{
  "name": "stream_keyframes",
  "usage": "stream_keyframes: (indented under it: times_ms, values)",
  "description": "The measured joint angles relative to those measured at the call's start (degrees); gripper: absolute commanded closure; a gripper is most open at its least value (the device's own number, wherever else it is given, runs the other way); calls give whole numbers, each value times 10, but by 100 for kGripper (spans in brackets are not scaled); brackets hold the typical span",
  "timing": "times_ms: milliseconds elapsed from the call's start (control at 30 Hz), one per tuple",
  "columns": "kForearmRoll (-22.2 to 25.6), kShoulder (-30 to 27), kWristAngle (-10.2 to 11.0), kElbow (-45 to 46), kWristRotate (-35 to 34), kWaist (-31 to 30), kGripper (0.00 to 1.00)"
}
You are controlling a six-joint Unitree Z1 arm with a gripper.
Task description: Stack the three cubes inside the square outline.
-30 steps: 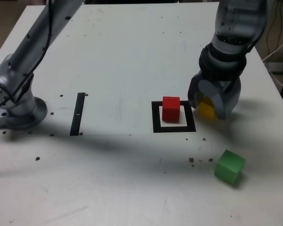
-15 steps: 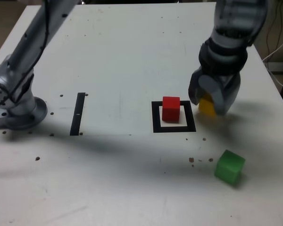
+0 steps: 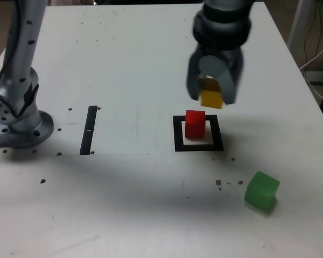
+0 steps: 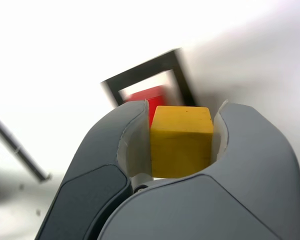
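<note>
My gripper point(image 3: 212, 98) is shut on the yellow cube point(image 3: 211, 98) and holds it in the air, above and slightly to the exterior view's right of the red cube point(image 3: 195, 124). The red cube sits inside the black square outline point(image 3: 178, 134). In the wrist view the yellow cube point(image 4: 181, 141) is clamped between both fingers point(image 4: 134, 145), with the red cube point(image 4: 146, 96) and the square outline point(image 4: 140, 75) blurred beyond it. The green cube point(image 3: 261, 190) lies on the table at the exterior view's lower right.
A thin black strip point(image 3: 89, 129) lies on the white table point(image 3: 124, 59) left of the outline in the exterior view. The arm's grey base point(image 3: 19, 121) stands at the far left. Small dark specks dot the surface. Cables hang past the table's right edge.
The gripper has lifted the yellow cube off the table and carried it up and to the exterior view's left, from beside the outline to above the red cube. Red and green cubes stayed put.
</note>
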Motion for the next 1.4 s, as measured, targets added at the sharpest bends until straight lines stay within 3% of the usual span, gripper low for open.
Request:
stream_keyframes:
  times_ms: [200,600,1100,1167,1333,1400]
  values:
    - [0,-16,-18,44,-64,12,67]
    - [-33,-24,-58,79,-89,20,67]
    - [-63,-8,-62,102,-90,36,66]
    - [-68,-8,-61,102,-90,36,56]
    - [-77,-7,-58,105,-84,36,9]
    - [-79,-7,-58,105,-81,37,1]
